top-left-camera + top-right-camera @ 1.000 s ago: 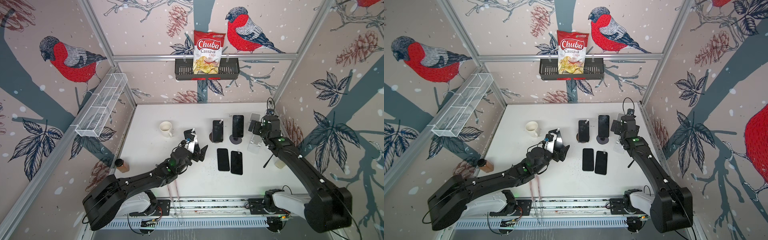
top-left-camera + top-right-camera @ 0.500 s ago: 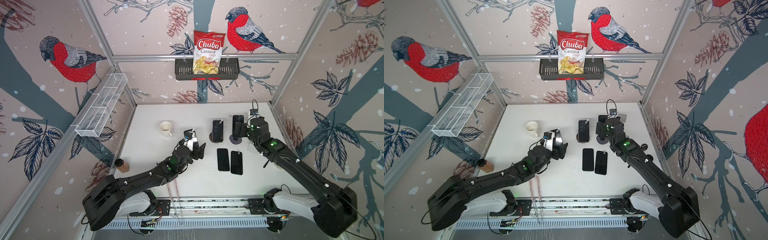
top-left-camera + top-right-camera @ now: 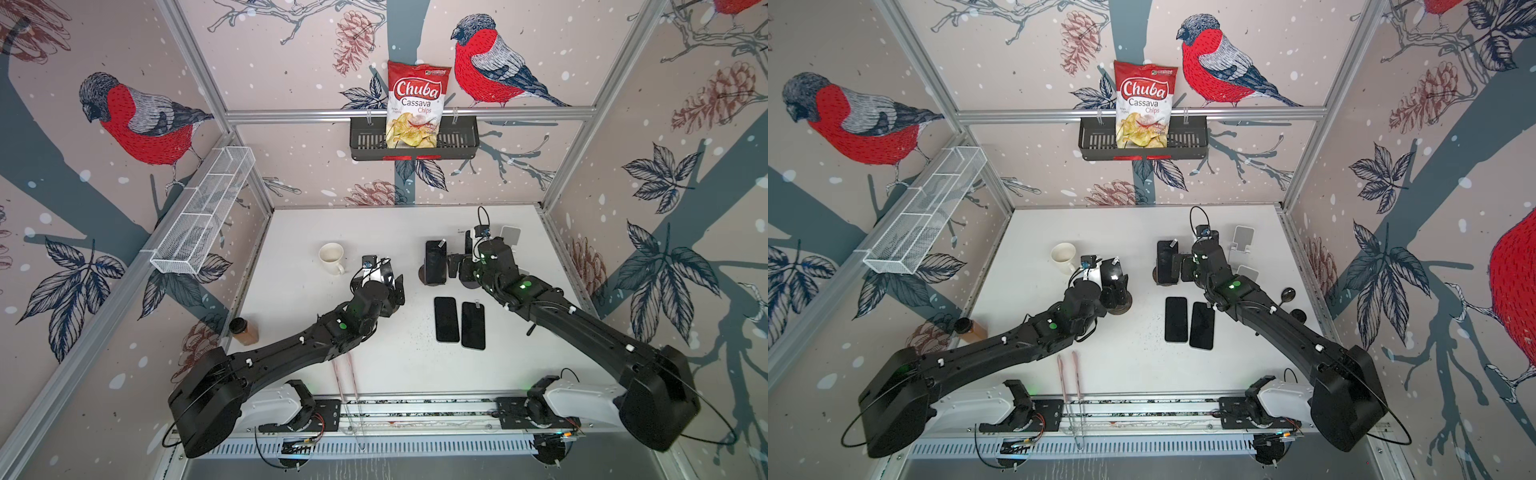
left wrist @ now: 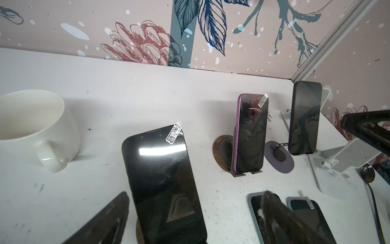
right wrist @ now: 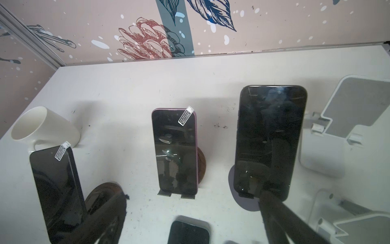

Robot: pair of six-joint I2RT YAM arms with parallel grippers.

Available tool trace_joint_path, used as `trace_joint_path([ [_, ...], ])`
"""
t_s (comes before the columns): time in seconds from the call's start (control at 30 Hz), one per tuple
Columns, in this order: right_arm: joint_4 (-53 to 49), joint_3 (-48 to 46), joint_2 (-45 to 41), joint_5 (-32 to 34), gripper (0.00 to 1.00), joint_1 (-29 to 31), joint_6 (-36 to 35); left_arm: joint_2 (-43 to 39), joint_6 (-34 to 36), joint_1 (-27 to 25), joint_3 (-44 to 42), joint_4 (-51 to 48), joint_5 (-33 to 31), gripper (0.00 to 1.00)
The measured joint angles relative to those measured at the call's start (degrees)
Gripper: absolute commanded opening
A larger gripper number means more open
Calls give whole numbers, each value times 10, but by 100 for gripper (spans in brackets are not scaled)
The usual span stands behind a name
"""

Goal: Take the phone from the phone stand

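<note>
Three dark phones stand on stands. A black phone leans on a round wooden stand between the wide-apart fingers of my left gripper, which is open and not touching it; in a top view this phone shows just beyond the left gripper. A purple phone rests on a second wooden stand, straight ahead of my open right gripper. A black phone on a grey round stand has the right finger in front of its lower corner.
Two phones lie flat mid-table. A white mug stands left of the left gripper. Two white stands hold nothing at the right. A brown bottle is near the left wall.
The right arm has swung left from the white stands to the standing phones in the middle. The left gripper has edged slightly toward its phone. Both stayed open.
</note>
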Motion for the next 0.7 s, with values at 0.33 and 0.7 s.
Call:
trace_joint_path([
  [0.33,-4,34,35,-31,99,0,12,44,-75,0,89,-133,-25,96],
  [0.7,6,39,62,-46,99,1,-22,83,-143,20,132,-235,-17,96],
])
